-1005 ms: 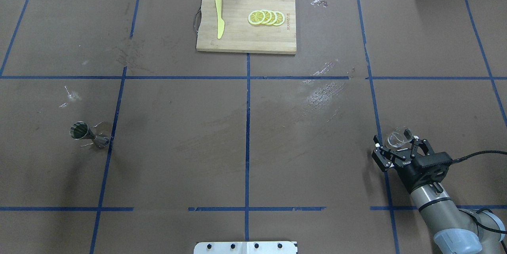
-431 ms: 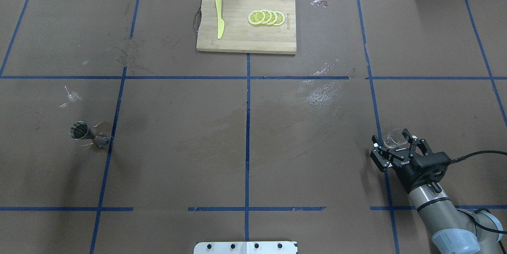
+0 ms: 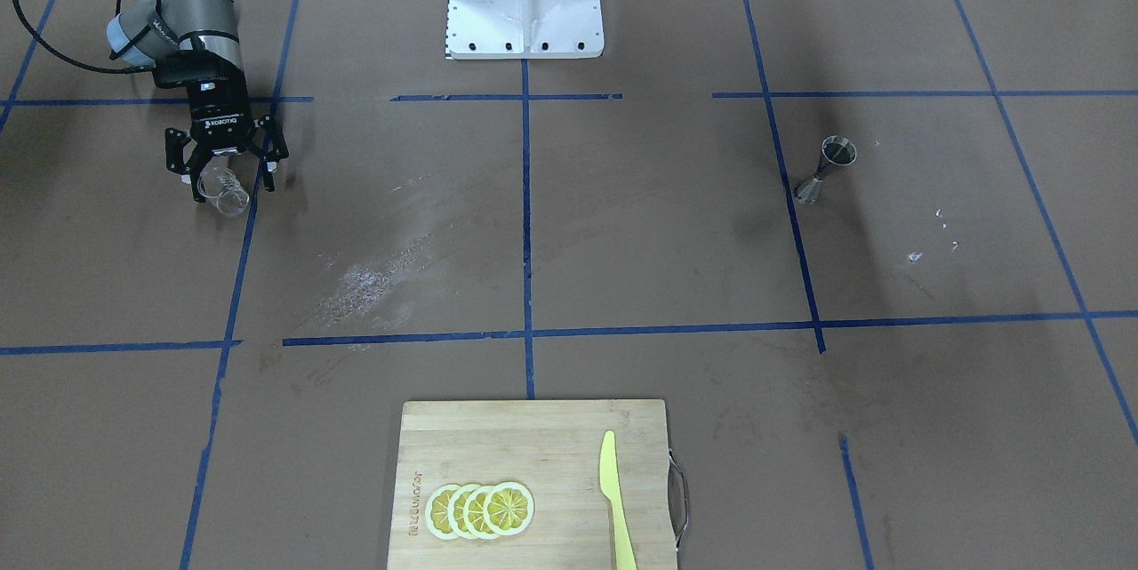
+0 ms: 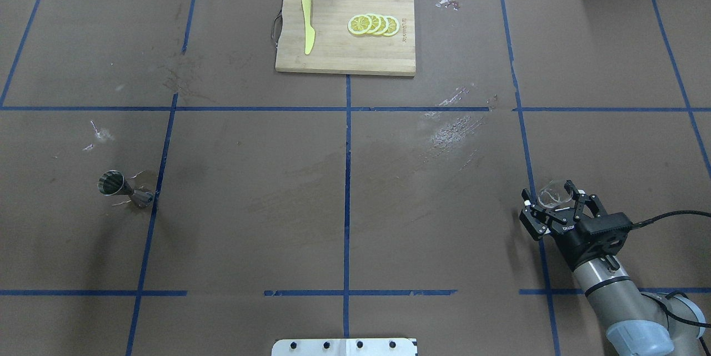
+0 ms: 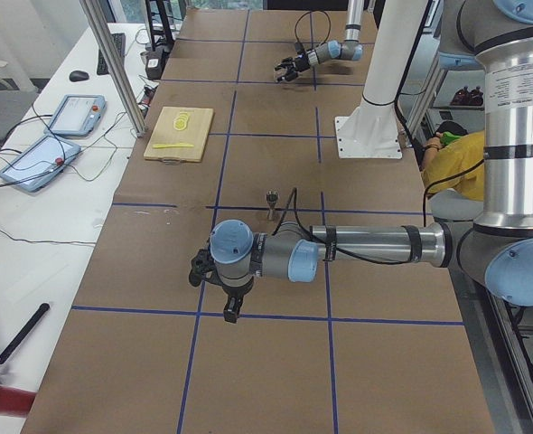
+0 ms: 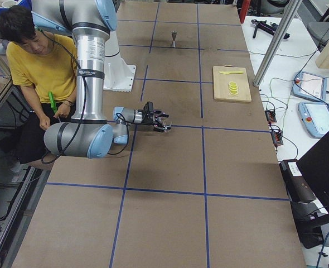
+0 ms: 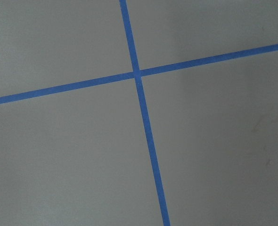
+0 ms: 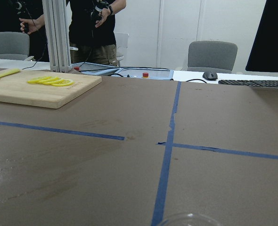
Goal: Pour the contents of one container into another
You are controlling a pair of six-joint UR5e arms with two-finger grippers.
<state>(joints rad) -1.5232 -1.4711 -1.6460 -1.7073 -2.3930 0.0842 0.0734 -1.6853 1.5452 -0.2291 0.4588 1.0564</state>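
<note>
**Right pincer spread around the cup, jigger far off to the left**

On my overhead feed the right gripper (image 4: 549,200) sits low at the near right of the table (image 4: 250,222), jaws spread wide. The cup (image 4: 551,195) stands upright between its fingers (image 4: 525,196), mouth up, right at a line of blue tape (image 4: 347,178). I cannot tell whether either finger touches the glass, and nothing shows a squeeze on it. The front view agrees: the cup is framed by the parted jaws. My right wrist camera catches only the cup's rim at the bottom edge, with the table stretching away beyond it.

The jigger (image 4: 126,191) stands on its base on the left side, open cone up, just beside another tape line. It is well apart from the cup, about half the table's width away.

The left gripper (image 5: 214,291) shows only in the left side camera, hanging well above the table at that end, nearer the camera than the jigger. From there I cannot tell whether its jaws are apart or together. Its wrist camera gives me only bare table and a tape crossing.

At the far edge, mid-table, lies the board (image 4: 344,56). It carries a yellow knife (image 4: 307,25) on its left part and overlapping lemon slices (image 4: 373,24) on its right. In the right side camera a person (image 6: 39,70) in a yellow shirt sits beside the robot's base.
</note>
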